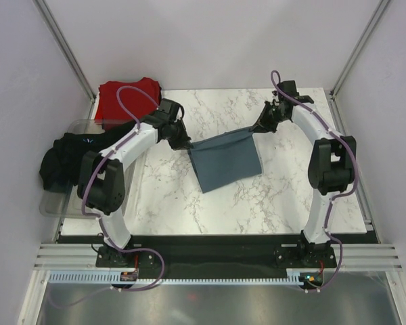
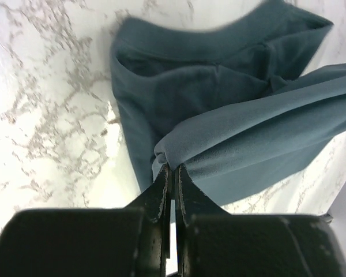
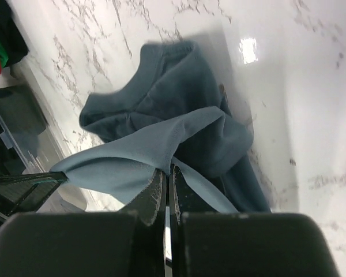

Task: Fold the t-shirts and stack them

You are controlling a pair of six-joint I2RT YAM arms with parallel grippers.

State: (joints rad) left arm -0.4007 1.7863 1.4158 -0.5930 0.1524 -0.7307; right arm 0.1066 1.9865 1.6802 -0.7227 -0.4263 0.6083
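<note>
A slate blue-grey t-shirt (image 1: 224,161) lies at centre on the white, grey-veined marble tabletop (image 1: 271,196). At upper left sit a bright red t-shirt (image 1: 125,95) and a black one (image 1: 57,162).

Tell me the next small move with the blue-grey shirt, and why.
Probably carry both tools together toward the far edge and lower them, laying the lifted edge over the rest. The left tool and right tool are each shut on one end of the blue-grey t-shirt edge, stretched between them above the table, while its remainder lies bunched below.

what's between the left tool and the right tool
The blue-grey t-shirt: one edge spans from left tool to right tool, both pinching it; clearest in the top view.
</note>
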